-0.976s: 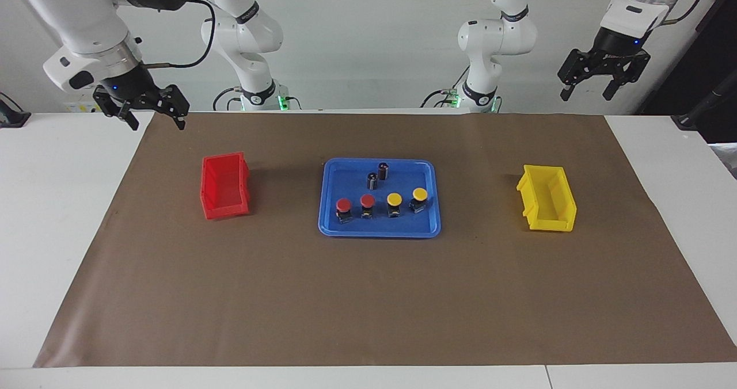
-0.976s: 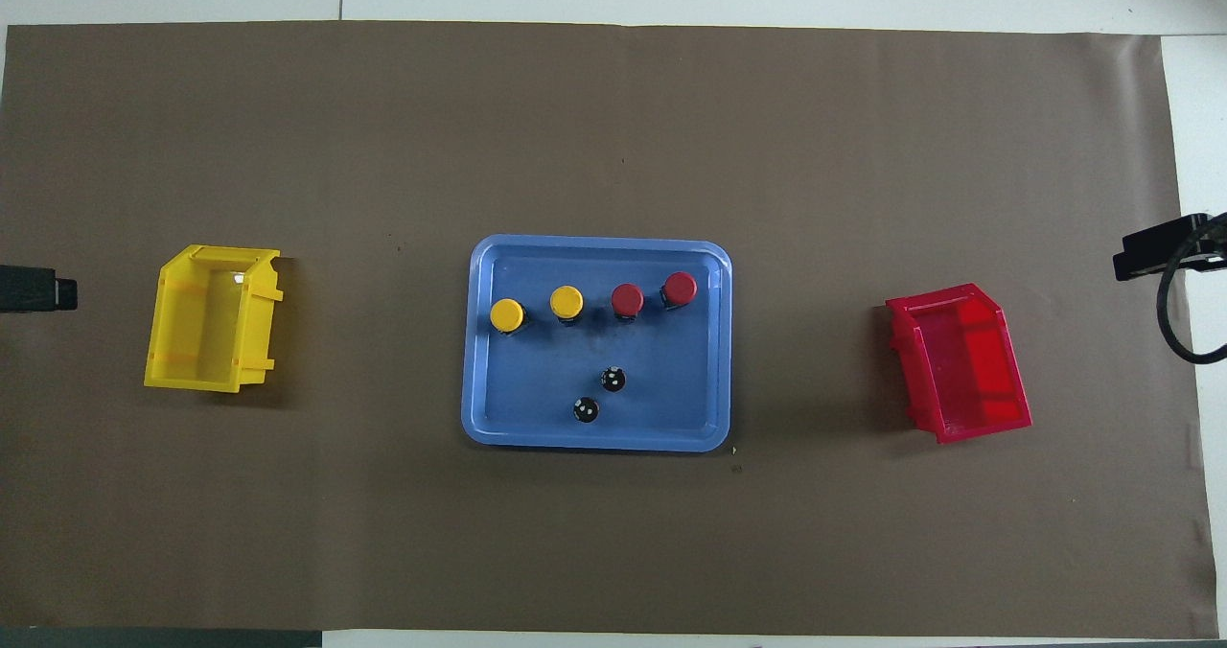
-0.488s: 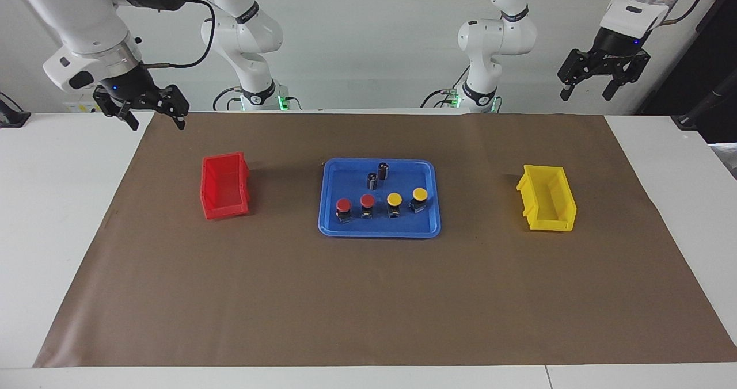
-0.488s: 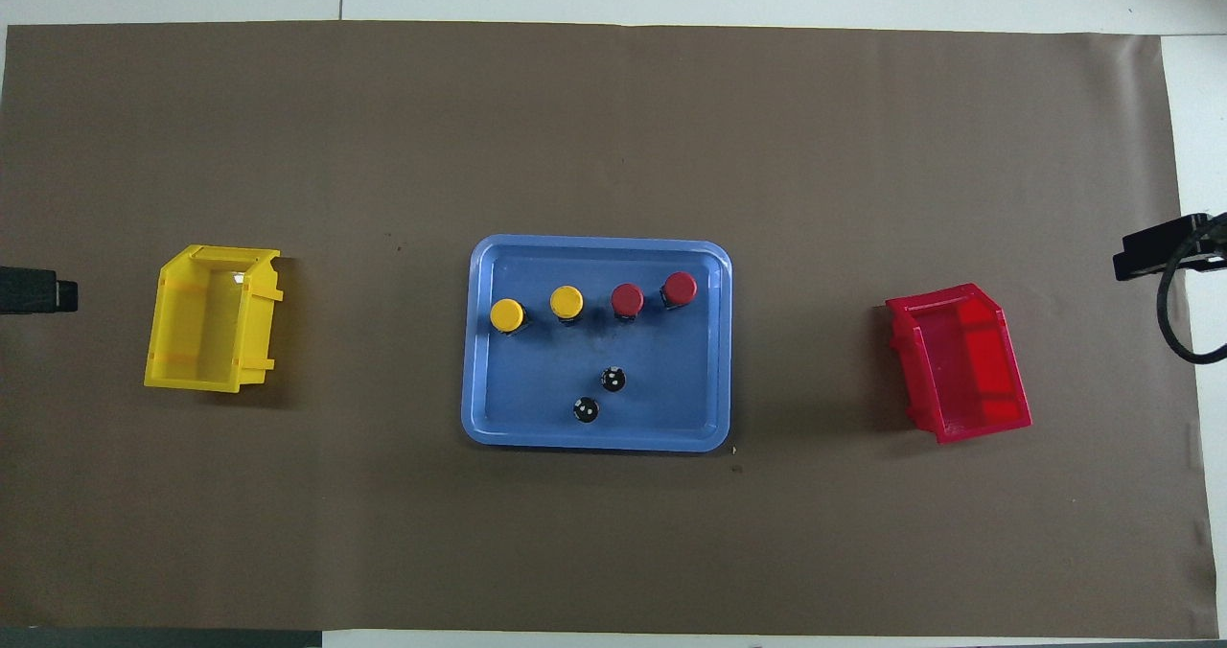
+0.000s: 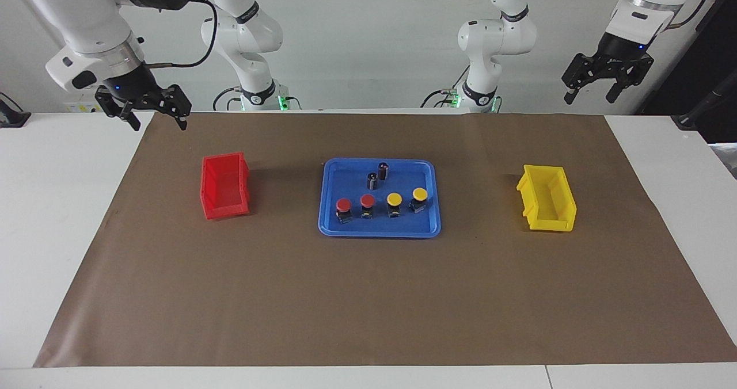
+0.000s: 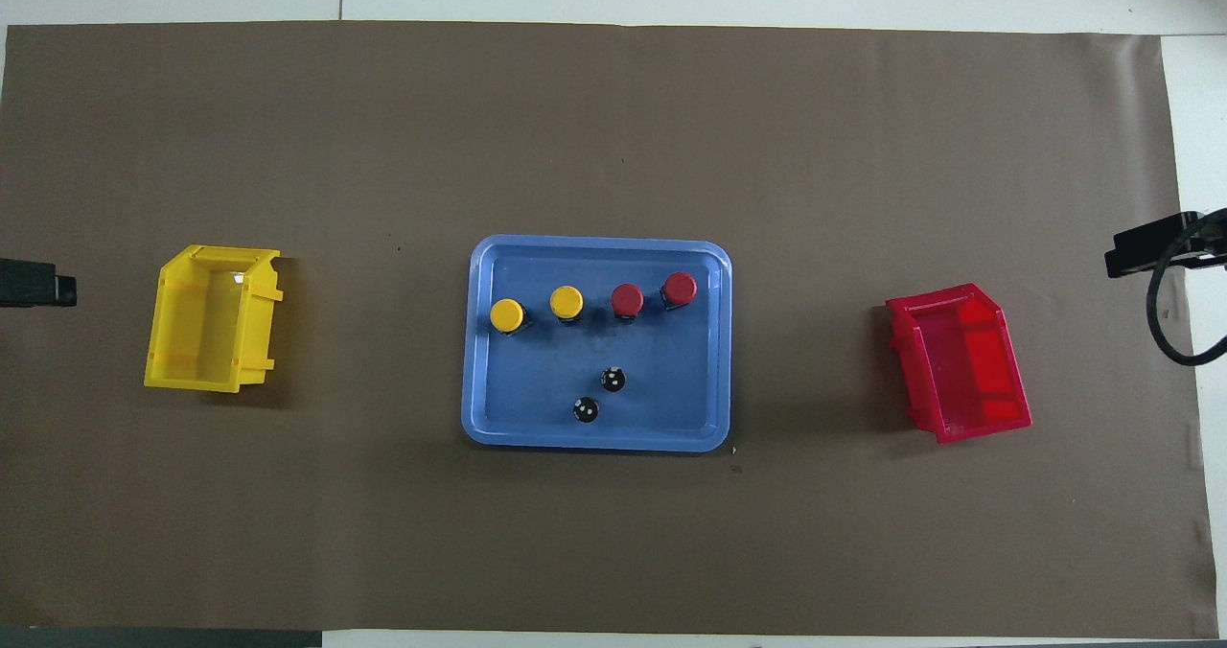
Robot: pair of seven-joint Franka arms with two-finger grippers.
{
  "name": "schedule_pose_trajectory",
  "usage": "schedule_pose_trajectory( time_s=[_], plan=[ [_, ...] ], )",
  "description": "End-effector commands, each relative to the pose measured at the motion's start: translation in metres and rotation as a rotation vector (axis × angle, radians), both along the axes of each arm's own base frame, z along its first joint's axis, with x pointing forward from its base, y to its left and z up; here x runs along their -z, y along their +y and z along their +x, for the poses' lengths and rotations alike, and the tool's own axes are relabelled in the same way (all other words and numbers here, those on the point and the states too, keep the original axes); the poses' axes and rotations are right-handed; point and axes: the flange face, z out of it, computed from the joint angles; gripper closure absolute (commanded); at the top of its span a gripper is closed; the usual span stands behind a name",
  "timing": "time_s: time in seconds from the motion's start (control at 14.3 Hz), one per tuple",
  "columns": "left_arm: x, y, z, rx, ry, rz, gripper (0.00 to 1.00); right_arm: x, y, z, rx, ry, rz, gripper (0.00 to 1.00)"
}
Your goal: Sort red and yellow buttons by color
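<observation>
Above the edge of the brown mat (image 5: pixel 368 297) at my right arm's end of the table, my right gripper (image 5: pixel 151 115) hangs with fingers spread and nothing between them. My left gripper (image 5: pixel 593 88) hangs high over the mat's edge at my left arm's end, also spread and empty. Both arms are starting to move.

Landmark: blue tray (image 5: pixel 328 219), mid-mat.
- On the tray, all four buttons stand in one row along the side farther from me: red button (image 5: pixel 344 205), second red button (image 5: pixel 367 201), yellow button (image 5: pixel 394 199), second yellow button (image 5: pixel 420 194). Reds sit toward my right arm's end, yellows toward my left. Nothing is sorted yet.
- Two dark cylinders (image 5: pixel 378 176) stand on the tray's nearer half, apart from the row.
- Red bin (image 5: pixel 225 186) is well apart from the tray toward my right arm's end; yellow bin (image 5: pixel 547 198) likewise toward my left.

Judgement: each colour lies toward its matching bin and arm, so neither arm need cross. Bare mat separates tray and bins. Buttons stand close together; the tray's rim is low.
</observation>
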Motion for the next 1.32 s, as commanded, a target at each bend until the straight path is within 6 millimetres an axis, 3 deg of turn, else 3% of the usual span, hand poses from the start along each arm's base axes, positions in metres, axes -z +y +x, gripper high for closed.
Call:
schedule_pose_trajectory(
  time_s=[0.0, 0.21, 0.42, 0.49, 0.63, 0.7, 0.91, 1.05, 1.18, 1.25],
  plan=[
    [0.03, -0.004, 0.021, 0.017, 0.036, 0.005, 0.0, 0.0, 0.05, 0.028, -0.027, -0.007, -0.001, 0.01],
    [0.046, -0.008, 0.043, 0.02, 0.022, 0.005, 0.0, 0.02, 0.135, 0.069, -0.036, -0.004, -0.012, 0.01],
    [0.051, -0.011, 0.068, 0.021, 0.023, 0.01, 0.0, 0.04, 0.228, 0.075, -0.007, -0.07, 0.014, 0.01],
    [0.053, -0.012, 0.075, 0.019, 0.023, 0.009, 0.0, 0.052, 0.254, 0.075, 0.008, -0.098, 0.033, 0.01],
    [0.059, -0.011, 0.079, 0.018, 0.031, 0.01, 0.0, 0.103, 0.295, 0.075, 0.04, -0.116, 0.046, 0.01],
    [0.061, -0.009, 0.077, 0.018, 0.037, 0.012, 0.0, 0.131, 0.301, 0.069, 0.052, -0.109, 0.044, 0.01],
    [0.085, -0.004, 0.077, 0.045, 0.036, 0.013, 0.0, 0.188, 0.305, 0.046, 0.046, -0.113, 0.073, 0.01],
    [0.104, -0.007, 0.08, 0.039, 0.024, 0.012, 0.0, 0.209, 0.318, 0.026, 0.022, -0.106, 0.077, 0.01],
    [0.115, -0.03, 0.083, 0.005, 0.031, 0.01, 0.0, 0.22, 0.322, 0.029, 0.026, -0.118, 0.084, 0.01],
    [0.118, -0.067, 0.081, -0.012, 0.018, 0.005, 0.0, 0.231, 0.329, 0.03, 0.017, -0.128, 0.09, 0.03]
  ],
)
